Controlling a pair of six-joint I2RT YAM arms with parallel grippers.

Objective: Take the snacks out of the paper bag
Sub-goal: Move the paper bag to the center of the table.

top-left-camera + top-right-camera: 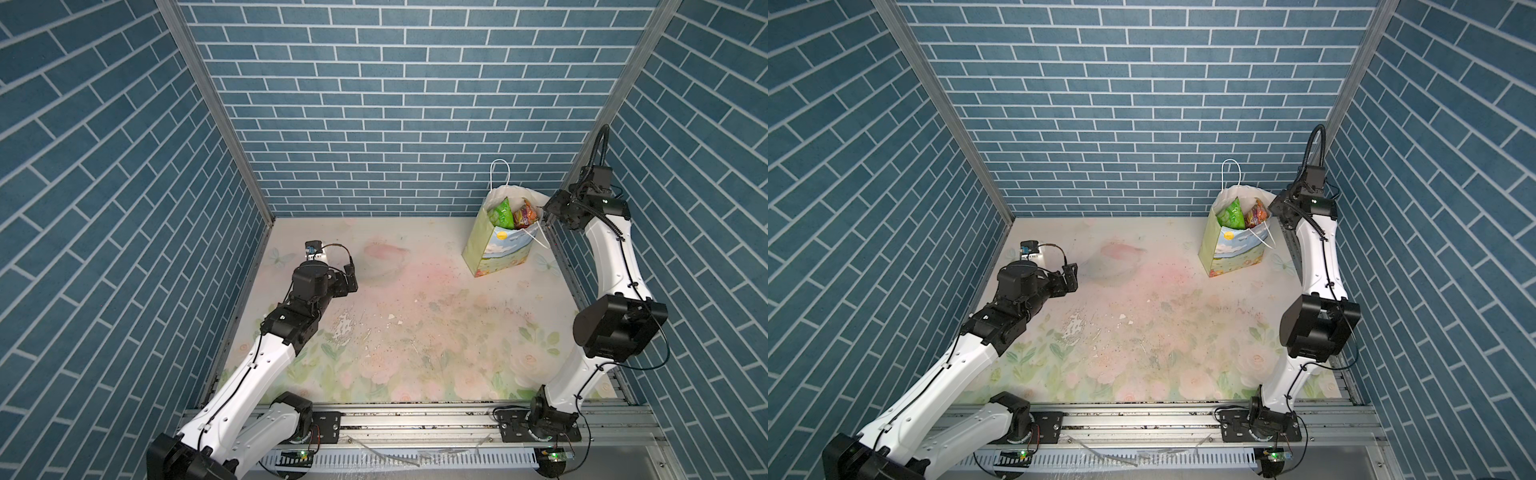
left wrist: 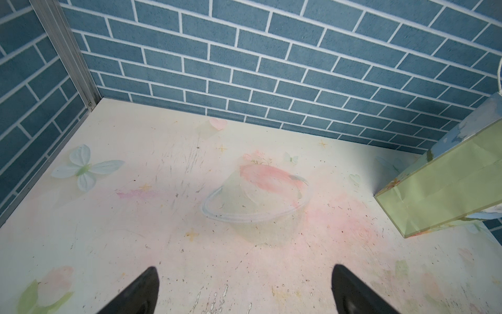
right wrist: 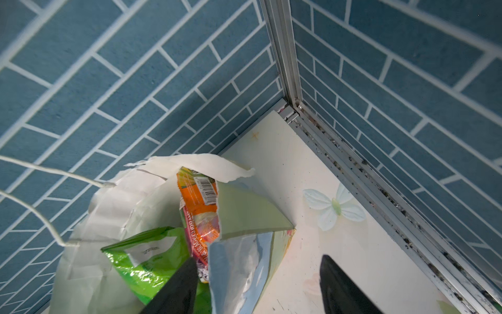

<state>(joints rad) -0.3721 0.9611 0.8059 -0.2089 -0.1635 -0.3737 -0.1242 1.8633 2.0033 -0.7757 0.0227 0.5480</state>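
Observation:
The paper bag [image 1: 498, 245] [image 1: 1233, 249] stands upright at the back right corner of the table, its torn white rim open upward. The snacks sit in its mouth: a green chip bag [image 1: 501, 212] [image 3: 146, 258] and an orange pack [image 1: 524, 216] [image 3: 201, 201]; anything deeper is hidden. My right gripper [image 1: 544, 212] [image 3: 258, 258] is open at the bag's right rim, one finger over the bag's mouth, the other outside, the bag wall [image 3: 244, 212] between them untouched by the outer finger. My left gripper [image 1: 351, 274] [image 2: 244, 266] hangs open and empty over the table's left side.
The bag's white cord handle [image 1: 500, 172] sticks up at the back. Blue brick walls close in the table, and an aluminium corner post [image 3: 282, 54] and side rail [image 3: 380, 195] run just right of the bag. The floral table mat [image 1: 415, 332] carries only crumbs and scuffs.

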